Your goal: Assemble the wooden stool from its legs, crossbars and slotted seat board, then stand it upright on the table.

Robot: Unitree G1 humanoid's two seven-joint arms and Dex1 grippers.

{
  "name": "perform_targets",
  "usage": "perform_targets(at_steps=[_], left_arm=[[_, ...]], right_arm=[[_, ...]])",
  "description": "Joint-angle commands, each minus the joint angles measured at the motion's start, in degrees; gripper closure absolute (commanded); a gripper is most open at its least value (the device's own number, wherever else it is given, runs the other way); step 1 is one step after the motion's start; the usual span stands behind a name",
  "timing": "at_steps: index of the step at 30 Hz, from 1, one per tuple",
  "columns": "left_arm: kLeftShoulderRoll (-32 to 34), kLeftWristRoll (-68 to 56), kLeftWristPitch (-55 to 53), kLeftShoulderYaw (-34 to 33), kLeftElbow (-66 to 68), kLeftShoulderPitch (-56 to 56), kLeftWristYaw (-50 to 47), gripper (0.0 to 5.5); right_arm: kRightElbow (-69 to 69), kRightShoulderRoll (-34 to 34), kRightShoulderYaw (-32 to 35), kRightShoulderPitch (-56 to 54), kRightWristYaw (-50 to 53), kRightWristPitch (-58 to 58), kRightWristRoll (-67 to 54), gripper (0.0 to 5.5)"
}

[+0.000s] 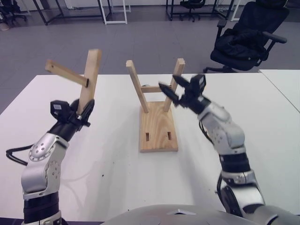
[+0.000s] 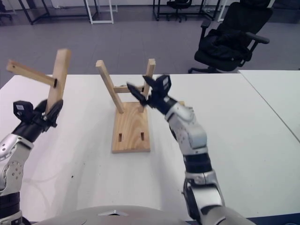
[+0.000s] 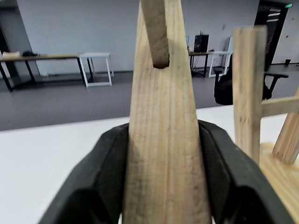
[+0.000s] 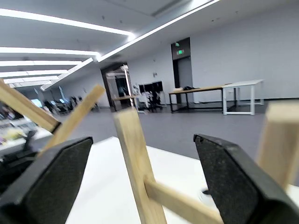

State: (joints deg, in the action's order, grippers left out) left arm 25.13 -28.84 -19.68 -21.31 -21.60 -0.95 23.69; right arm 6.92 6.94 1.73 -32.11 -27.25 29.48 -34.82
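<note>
The left gripper (image 1: pixel 83 111) is clamping the foot of a leg (image 1: pixel 92 75), holding it upright, its crossbar (image 1: pixel 65 73) jutting left. The board (image 1: pixel 158 123) is lying to its right on the table (image 1: pixel 262 117), its 2 near slots (image 1: pixel 147 136) sitting empty. The right gripper (image 1: pixel 171 85) is hovering wide beside the 2 standing legs (image 1: pixel 137 86).

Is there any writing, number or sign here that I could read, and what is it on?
No text here can be read.
Green sign above the far doorway: too blurred to read.
White label by the left gripper: too small to read.
Seat board and held leg: no print visible.
</note>
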Motion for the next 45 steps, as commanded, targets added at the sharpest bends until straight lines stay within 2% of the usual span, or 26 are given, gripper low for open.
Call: perform_targets(at_steps=[1,3,7,14,27,31,37,42,45], left_arm=[[-1.3,2.8,2.0,10.3,-5.0,-5.3,1.8,3.45],[-1.9,2.8,2.0,13.6,-5.8,-7.4,2.7,3.45],[-2.0,2.7,2.1,16.1,-5.4,-9.6,4.5,3.45],[-0.8,5.7,5.2,19.4,-4.5,-8.6,7.7,3.46],[1.4,9.7,7.8,20.0,-4.8,-5.5,10.2,3.46],[2.0,10.3,6.7,20.5,-4.7,-4.0,10.4,3.46],[2.2,13.5,5.2,22.6,-1.7,1.9,9.1,2.29],[1.1,17.0,7.2,20.2,4.6,10.8,5.0,1.46],[0.4,21.9,9.1,22.0,9.4,12.8,1.8,0.93]], right_arm=[[-0.7,-4.7,8.2,-11.1,10.7,13.3,-17.2,1.46],[-1.6,-6.5,11.0,-14.7,16.5,17.6,-23.8,1.46],[-2.6,-8.1,15.4,-18.4,26.7,22.6,-36.9,1.46],[-3.6,-7.0,16.0,-17.7,34.9,24.1,-42.7,1.46],[0.4,-2.5,12.5,-14.3,35.4,25.6,-41.6,4.12],[6.1,-2.8,12.0,-9.8,36.9,23.6,-42.1,4.46],[15.5,-4.8,16.1,2.2,47.8,16.7,-42.3,4.46],[21.0,1.7,19.0,13.2,52.3,17.2,-43.5,4.46],[21.7,4.8,19.5,17.0,53.0,17.4,-44.4,4.46]])
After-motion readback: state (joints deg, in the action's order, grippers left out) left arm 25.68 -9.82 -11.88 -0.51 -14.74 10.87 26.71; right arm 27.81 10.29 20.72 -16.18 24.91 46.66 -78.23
